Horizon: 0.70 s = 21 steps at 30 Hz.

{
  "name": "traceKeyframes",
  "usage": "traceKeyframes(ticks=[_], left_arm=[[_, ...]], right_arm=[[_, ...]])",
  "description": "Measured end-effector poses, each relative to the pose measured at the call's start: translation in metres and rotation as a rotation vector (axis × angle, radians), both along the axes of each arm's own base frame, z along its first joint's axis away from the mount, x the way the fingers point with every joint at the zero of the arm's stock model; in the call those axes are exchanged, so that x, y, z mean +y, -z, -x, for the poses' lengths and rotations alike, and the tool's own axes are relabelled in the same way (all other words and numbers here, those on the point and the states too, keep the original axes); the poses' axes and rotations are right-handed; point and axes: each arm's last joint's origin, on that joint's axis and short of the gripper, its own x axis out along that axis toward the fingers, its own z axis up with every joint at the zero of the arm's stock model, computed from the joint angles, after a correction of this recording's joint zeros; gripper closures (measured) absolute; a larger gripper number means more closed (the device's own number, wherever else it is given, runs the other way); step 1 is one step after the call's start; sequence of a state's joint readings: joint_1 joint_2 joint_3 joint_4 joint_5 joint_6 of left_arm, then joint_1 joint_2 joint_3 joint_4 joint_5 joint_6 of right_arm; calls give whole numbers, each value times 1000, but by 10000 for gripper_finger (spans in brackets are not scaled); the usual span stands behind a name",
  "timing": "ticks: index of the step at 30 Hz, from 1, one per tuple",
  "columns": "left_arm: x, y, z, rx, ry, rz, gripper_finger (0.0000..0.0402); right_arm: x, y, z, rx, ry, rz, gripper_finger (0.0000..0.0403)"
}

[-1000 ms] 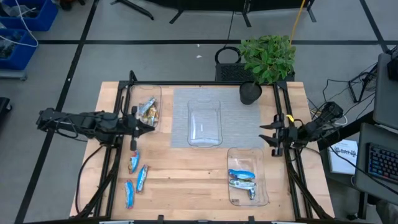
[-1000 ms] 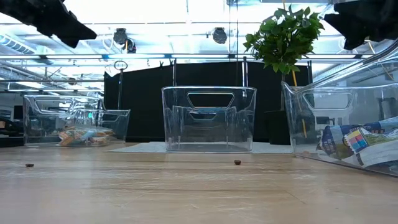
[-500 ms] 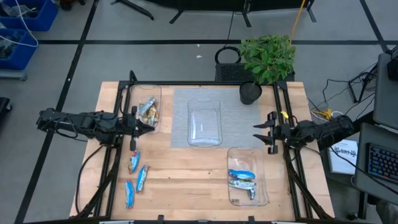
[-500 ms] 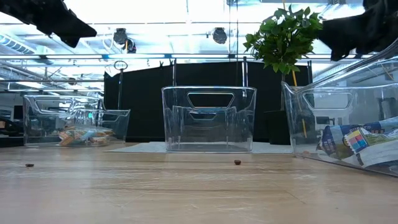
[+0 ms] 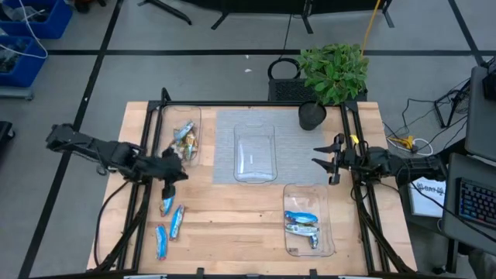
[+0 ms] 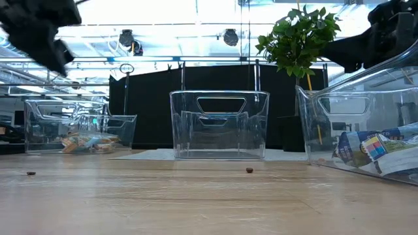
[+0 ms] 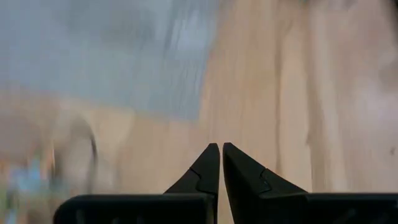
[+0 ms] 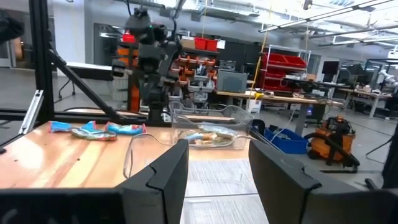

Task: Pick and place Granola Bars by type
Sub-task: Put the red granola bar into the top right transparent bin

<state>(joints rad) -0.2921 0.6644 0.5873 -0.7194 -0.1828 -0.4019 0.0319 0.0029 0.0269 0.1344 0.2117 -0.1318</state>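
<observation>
While three blue-wrapped granola bars are seen lower left on the wooden tabletop, the left claw is pressed together empty above them, and the right claw is spread apart at centre right.

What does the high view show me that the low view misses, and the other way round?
High view only: three blue bars loose on the wood near the left pincer, which is shut, and the right pincer open beside the middle tray.
Low view only: two small dark crumbs on the tabletop.
Both: the three clear trays, the left tray's tan bars, the plant.
</observation>
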Motion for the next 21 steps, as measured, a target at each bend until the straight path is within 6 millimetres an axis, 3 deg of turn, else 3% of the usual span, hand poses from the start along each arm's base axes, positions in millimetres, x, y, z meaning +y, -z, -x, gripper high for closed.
traceKeyframes(ticks=[8,13,16,21], left_arm=[[-42,-2,-19,425,-170,249,376],[-60,13,-12,703,-500,247,376],[-64,23,-10,766,-768,277,376],[-65,31,-15,721,-928,265,376]], right_arm=[[0,0,0,-19,-15,-88,243],[0,0,0,-24,-19,-116,243],[0,0,0,-24,-19,-117,243],[0,-1,0,-28,-20,-117,243]])
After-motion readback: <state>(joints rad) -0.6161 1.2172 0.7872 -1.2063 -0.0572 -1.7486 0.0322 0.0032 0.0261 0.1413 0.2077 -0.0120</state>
